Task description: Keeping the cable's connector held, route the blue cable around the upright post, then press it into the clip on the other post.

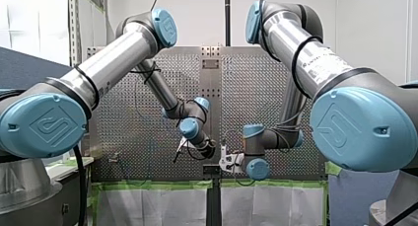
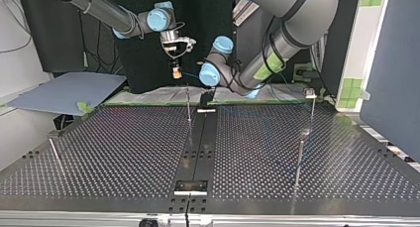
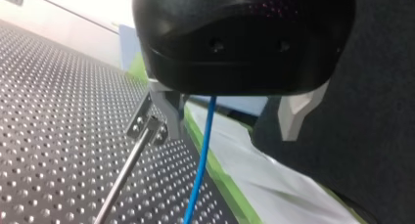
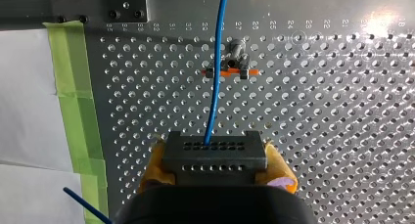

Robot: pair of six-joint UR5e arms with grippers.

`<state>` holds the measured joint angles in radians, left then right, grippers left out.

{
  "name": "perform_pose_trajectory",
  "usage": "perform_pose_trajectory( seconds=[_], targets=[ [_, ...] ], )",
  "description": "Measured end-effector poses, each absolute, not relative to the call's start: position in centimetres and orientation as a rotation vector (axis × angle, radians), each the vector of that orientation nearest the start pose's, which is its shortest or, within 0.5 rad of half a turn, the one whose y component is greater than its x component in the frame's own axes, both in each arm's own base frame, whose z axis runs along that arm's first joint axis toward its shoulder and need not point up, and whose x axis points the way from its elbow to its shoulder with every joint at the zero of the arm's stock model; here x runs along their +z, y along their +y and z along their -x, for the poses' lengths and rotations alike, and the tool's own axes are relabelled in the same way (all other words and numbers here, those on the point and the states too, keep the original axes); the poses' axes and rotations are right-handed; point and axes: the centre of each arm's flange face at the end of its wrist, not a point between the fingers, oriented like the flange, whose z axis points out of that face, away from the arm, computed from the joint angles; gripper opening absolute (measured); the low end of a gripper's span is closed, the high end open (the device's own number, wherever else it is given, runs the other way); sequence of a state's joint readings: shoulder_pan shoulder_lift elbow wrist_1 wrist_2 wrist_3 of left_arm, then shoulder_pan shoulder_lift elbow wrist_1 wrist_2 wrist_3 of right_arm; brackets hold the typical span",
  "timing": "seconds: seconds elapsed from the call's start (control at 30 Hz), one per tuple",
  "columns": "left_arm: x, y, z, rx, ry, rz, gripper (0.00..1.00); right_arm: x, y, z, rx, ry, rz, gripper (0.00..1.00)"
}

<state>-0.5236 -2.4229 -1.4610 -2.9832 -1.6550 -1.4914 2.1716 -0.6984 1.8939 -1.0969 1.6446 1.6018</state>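
In the right wrist view my right gripper (image 4: 216, 166) is shut, its yellow pads (image 4: 277, 169) clamped on the dark grey connector (image 4: 215, 154). The blue cable (image 4: 214, 82) runs ahead from the connector, passing beside a post top with an orange clip (image 4: 230, 67). In the left wrist view my left gripper (image 3: 230, 131) is open. The same blue cable (image 3: 203, 155) hangs between its pale fingers (image 3: 168, 109), nearer one of them and untouched. A thin upright post with a metal clip head (image 3: 149, 131) stands just beside that finger. In the top view both grippers (image 2: 176, 68) (image 2: 205, 94) hover at the table's far edge.
Thin upright posts stand on the perforated table (image 2: 124, 147): one near the middle at the back (image 2: 188, 105), two at the top view's right (image 2: 312, 110) (image 2: 298, 160), one at its left (image 2: 54, 155). Green tape (image 4: 73, 87) and white sheeting edge the table.
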Motion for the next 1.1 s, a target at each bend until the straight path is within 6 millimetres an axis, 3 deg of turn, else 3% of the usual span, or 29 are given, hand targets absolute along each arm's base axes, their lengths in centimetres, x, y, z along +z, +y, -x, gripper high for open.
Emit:
perform_pose_trajectory(
  seconds=[0.03,0.07,0.1,0.17,0.2,0.27,0.3,0.33,0.87,1.1],
  targets=[
    [3.9,-42.6,-48.9,-0.157,2.073,-0.594,0.69,-3.8,-38.9,-41.9,1.534,-0.987,-1.670,0.00],
    [3.9,-42.6,-48.9,-0.149,2.073,-0.594,0.56,-3.8,-38.9,-41.9,1.534,-0.988,-1.671,0.00],
    [3.9,-42.6,-48.9,-0.142,2.072,-0.596,0.56,-3.8,-38.9,-41.9,1.533,-0.988,-1.671,0.00],
    [3.9,-42.7,-48.8,-0.136,2.070,-0.600,0.33,-3.8,-38.9,-41.9,1.531,-0.988,-1.673,0.00],
    [3.9,-42.7,-48.7,-0.134,2.070,-0.603,0.33,-3.8,-38.9,-41.9,1.530,-0.988,-1.673,0.00],
    [4.0,-42.8,-48.6,-0.132,2.068,-0.605,0.06,-3.8,-38.9,-41.9,1.529,-0.987,-1.675,0.00],
    [4.0,-42.9,-48.6,-0.131,2.067,-0.606,0.06,-3.8,-38.9,-41.9,1.528,-0.987,-1.675,0.00],
    [4.0,-42.9,-48.6,-0.131,2.066,-0.607,0.00,-3.9,-38.9,-41.9,1.528,-0.987,-1.676,0.00],
    [3.5,-44.4,-47.5,-0.127,2.003,-0.554,0.00,-3.9,-39.0,-41.7,1.493,-0.980,-1.670,0.00],
    [1.2,-44.3,-47.4,-0.117,1.988,-0.508,0.00,-4.1,-39.5,-41.0,1.481,-0.998,-1.656,0.00]
  ],
)
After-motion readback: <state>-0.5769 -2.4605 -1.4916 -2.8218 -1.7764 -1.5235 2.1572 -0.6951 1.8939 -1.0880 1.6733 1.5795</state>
